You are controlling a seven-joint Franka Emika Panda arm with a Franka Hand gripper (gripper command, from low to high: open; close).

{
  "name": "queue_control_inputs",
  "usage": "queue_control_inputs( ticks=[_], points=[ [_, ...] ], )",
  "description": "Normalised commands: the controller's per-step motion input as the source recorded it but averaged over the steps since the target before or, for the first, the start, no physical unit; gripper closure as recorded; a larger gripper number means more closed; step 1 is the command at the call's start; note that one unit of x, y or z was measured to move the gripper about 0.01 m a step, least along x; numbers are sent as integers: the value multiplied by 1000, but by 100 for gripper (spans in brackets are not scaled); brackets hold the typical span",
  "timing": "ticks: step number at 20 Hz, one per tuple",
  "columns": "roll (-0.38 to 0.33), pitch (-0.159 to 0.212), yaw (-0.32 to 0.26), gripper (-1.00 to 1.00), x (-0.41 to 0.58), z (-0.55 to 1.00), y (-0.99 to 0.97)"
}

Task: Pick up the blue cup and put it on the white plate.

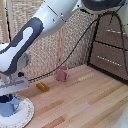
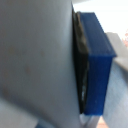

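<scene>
The blue cup [image 1: 10, 106] stands on the white plate [image 1: 25, 114] at the exterior view's lower left. My gripper [image 1: 8, 98] comes down onto the cup from above, its fingers mostly hidden by the grey hand and the cup's rim. In the wrist view the blue cup's wall [image 2: 35, 60] fills most of the picture, pale and blurred. A dark blue finger [image 2: 97, 60] with a black pad lies flat against that wall, so the gripper looks shut on the cup.
A smaller pink cup [image 1: 62, 74] stands on the wooden table near the back screen. A small orange-brown block [image 1: 43, 86] lies between it and the plate. A dark drawer cabinet [image 1: 110, 50] stands at the exterior view's right.
</scene>
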Motion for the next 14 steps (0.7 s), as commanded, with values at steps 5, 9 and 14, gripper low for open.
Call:
queue_control_inputs(
  ticks=[5, 9, 14],
  points=[
    [-74, 61, -35, -100, 28, 643, -111],
    [0, -5, -28, -100, 0, 678, -159],
    [-25, -143, -14, -100, 225, 673, -103]
  ],
)
